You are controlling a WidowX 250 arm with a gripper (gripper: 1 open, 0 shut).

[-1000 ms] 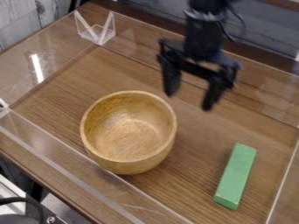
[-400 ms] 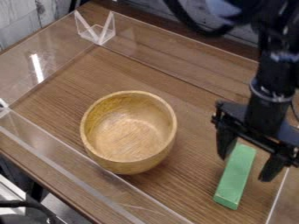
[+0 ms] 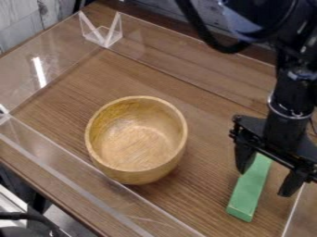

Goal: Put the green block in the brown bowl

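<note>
Near right, the green block [image 3: 247, 199] lies flat on the wooden counter [image 3: 186, 205], its long side running from near to far with a slight slant to the right. Lying flat, it offers its narrow width to a grip from above. At the near left corner, dark cables [image 3: 28, 220] lie beside the work area.

Slightly farther back, the black hand [image 3: 264, 176] is released, its fingers spread around the far part of the block. It appears to be set across the narrow width so that closing would press on the long sides; whether a finger touches the block cannot be told. The near end projects beyond the hand, so a grip here would probably fall off-centre and that end might dip when lifted.

Left of the block and apart from it, the brown bowl [image 3: 136, 134] stands upright, mouth upward, ready to receive it. The block seems long for the bowl and may come to rest aslant against the wall; the next move calls for closing, then a lift high enough to pass the rim.

Far left, a small clear holder [image 3: 102, 31] stands well apart from the bowl and seems to have no part in the task.
</note>
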